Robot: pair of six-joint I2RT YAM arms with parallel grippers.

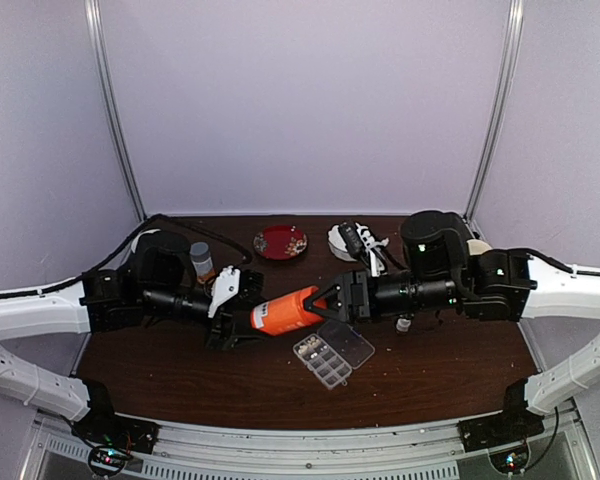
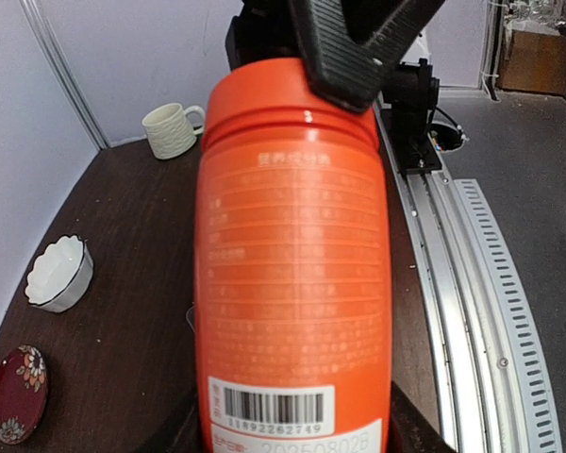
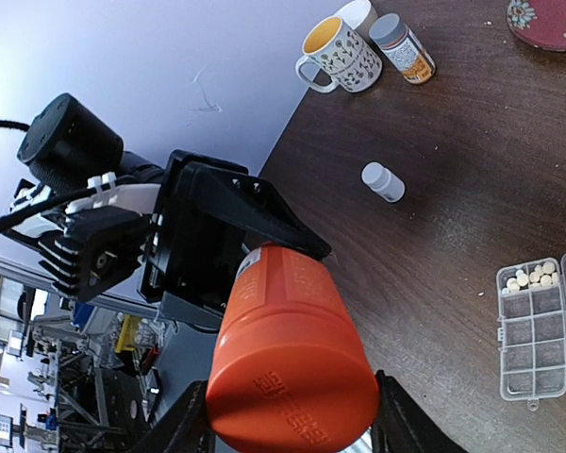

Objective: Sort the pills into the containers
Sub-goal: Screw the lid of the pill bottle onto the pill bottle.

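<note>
Seen from above, 2 robot arms meet over the middle of a dark wooden table (image 1: pixel 180 380), sharing 1 orange bottle (image 1: pixel 285 312) that lies on its side in the air between them. The left gripper (image 1: pixel 242 310) has its fingers clamped on the bottle's base end. The right gripper (image 1: pixel 325 303) has its fingers clamped on the opposite, cap end. In the right wrist view, that gripper's 2 dark fingers (image 3: pixel 406 429) press on either side of the wide orange cap. In the left wrist view the bottle fills the middle of the picture, barcode label nearest the camera.

The pill box (image 1: pixel 335 372), small, clear and rectangular, rests on the table just in front of and below the bottle. Its clear lid is open and lies flat beside it. The pills (image 3: pixel 533 276), tiny and cream-white, sit in the cells at 1 end of the box.

Further back on the table stand a red plate (image 1: pixel 280 242) with a flower pattern and a white scalloped bowl (image 2: pixel 58 274) near it. A patterned mug (image 3: pixel 340 52) and an amber bottle (image 3: pixel 403 47) with a grey cap stand side by side behind the left arm. A small white bottle (image 3: pixel 383 181) stands upright, apart from the others
</note>
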